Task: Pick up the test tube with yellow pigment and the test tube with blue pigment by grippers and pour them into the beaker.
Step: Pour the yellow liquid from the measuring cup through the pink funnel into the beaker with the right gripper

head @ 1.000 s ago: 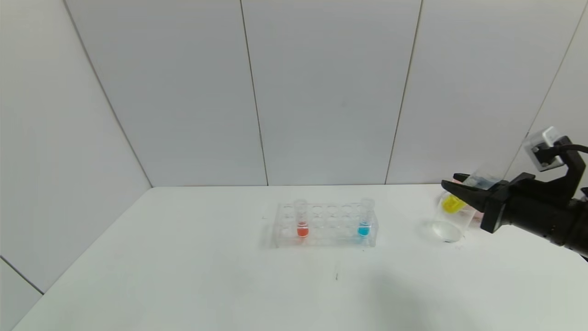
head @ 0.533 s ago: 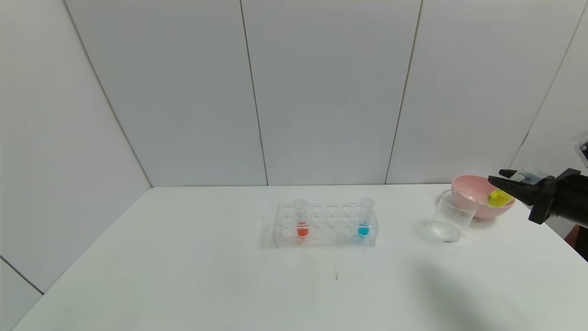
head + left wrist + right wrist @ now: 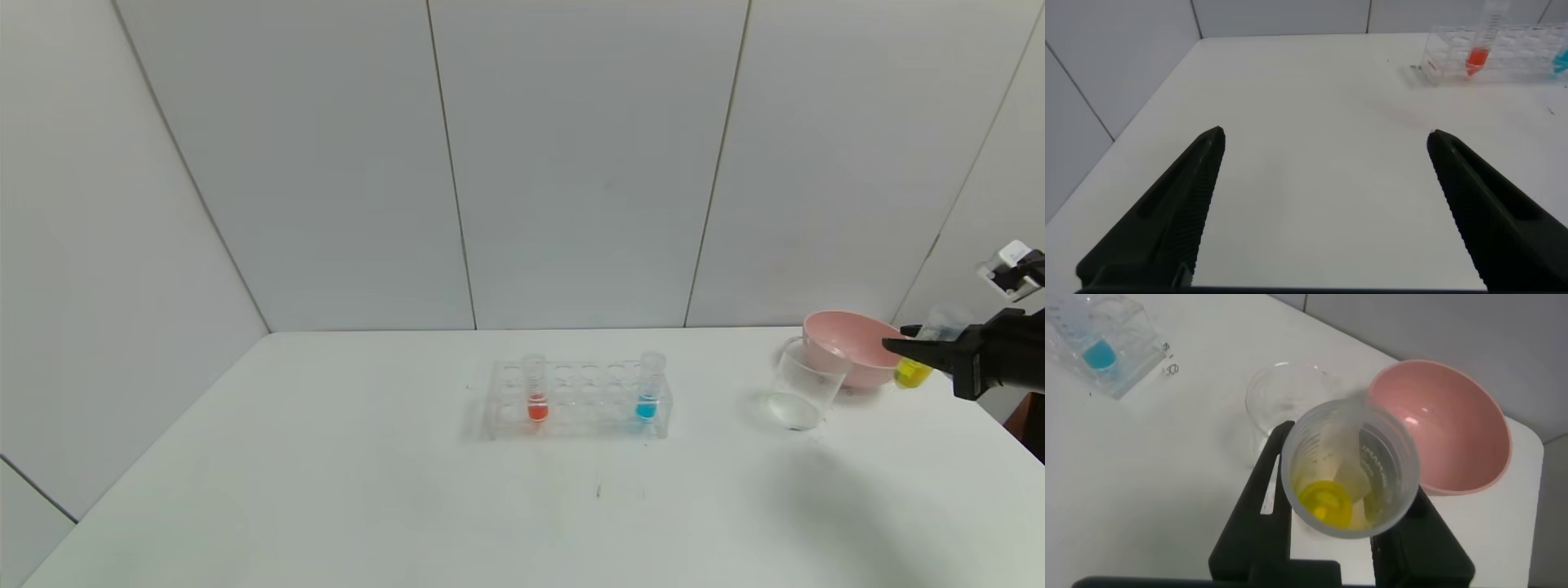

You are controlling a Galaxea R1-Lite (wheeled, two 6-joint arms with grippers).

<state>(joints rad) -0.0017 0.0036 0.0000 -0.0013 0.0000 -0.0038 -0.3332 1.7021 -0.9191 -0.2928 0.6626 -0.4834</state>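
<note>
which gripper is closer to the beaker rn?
Right. The right gripper holds the yellow tube just past the pink bowl, beside the beaker. The left gripper hangs open on the other side of the rack, well away.

The right gripper (image 3: 1349, 539) clasps the yellow test tube (image 3: 1349, 475) near the beaker (image 3: 1290, 396) and pink bowl (image 3: 1449, 433).
</note>
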